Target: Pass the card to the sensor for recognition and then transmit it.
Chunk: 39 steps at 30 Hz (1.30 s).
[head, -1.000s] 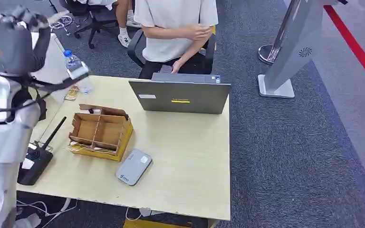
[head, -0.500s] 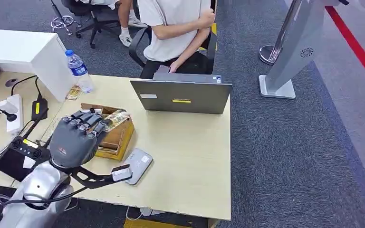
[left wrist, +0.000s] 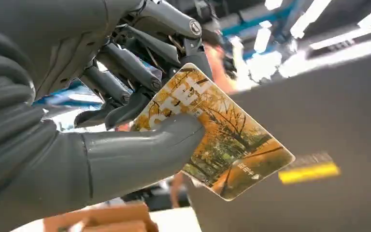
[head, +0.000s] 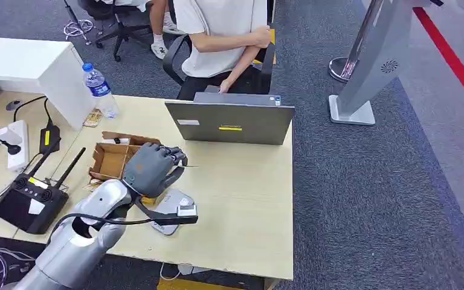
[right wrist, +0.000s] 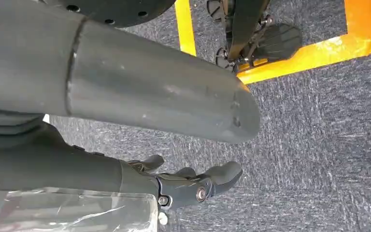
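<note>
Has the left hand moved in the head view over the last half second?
Yes. The left hand has shifted rightward past the cardboard box, toward the laptop.

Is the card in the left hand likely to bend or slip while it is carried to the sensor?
The card looks flat and straight-edged, so it is probably stiff plastic. Its glossy printed face may be slippery. The left hand pinches only one end, between thumb and fingers, so the free end could pivot if bumped.
</note>
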Available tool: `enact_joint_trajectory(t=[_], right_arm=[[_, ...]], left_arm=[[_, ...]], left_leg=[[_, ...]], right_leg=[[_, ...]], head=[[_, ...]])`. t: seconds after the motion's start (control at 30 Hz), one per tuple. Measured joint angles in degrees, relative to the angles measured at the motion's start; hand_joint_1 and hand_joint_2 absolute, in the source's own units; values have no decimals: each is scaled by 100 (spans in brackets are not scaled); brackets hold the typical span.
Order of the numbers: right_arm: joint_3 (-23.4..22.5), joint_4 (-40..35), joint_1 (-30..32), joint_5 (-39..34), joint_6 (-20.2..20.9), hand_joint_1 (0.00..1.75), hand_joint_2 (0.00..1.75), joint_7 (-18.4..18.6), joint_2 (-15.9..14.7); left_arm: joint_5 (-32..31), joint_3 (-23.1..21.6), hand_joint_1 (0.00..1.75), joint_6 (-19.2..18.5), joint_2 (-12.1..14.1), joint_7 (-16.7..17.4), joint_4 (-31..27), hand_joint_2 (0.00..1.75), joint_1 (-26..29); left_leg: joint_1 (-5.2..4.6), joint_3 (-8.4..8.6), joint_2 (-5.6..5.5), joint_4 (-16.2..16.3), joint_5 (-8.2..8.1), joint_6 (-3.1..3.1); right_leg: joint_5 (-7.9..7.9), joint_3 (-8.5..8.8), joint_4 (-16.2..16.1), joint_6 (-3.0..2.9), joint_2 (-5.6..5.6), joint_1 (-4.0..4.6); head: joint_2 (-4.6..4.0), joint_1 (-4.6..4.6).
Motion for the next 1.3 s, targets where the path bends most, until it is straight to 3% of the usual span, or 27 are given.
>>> enact_joint_trajectory(t=[0.23, 0.43, 0.6, 1.07, 1.3], right_arm=[[-7, -2, 23, 9, 2, 0, 0, 33, -2], [-116, -2, 34, -164, -63, 0, 0, 57, -4], [-138, -2, 46, -166, -66, 0, 0, 57, -4], [-227, -4, 51, -251, -81, 0, 0, 61, -15], [-260, -7, 57, -282, -98, 0, 0, 105, -42]], left_arm=[[316, -629, 175, -426, 512, -120, 113, 175, -323], [-343, -926, 175, -231, 795, 457, 20, 175, -337], [-527, -1062, 175, -211, 861, 623, 0, 175, -337], [-503, -1243, 175, -102, 1169, 453, -46, 175, 78], [-306, -1346, 175, -535, 1545, 383, -418, 175, 17]], left_leg=[[2, -3, 1, 0, 1, -1], [2, -5, -1, 0, 2, -3], [2, -6, -1, 0, 2, -3], [4, -8, -1, -1, 2, -3], [5, -10, -1, -1, 5, -5]], right_leg=[[0, -4, 2, 0, 2, 4], [0, -4, 2, 0, 1, 5], [0, -4, 2, 0, 1, 4], [-1, -6, 2, 0, 1, 6], [0, -7, 2, 0, 0, 8]], head=[[0, 0], [0, 0], [0, 0], [0, 0], [0, 0]])
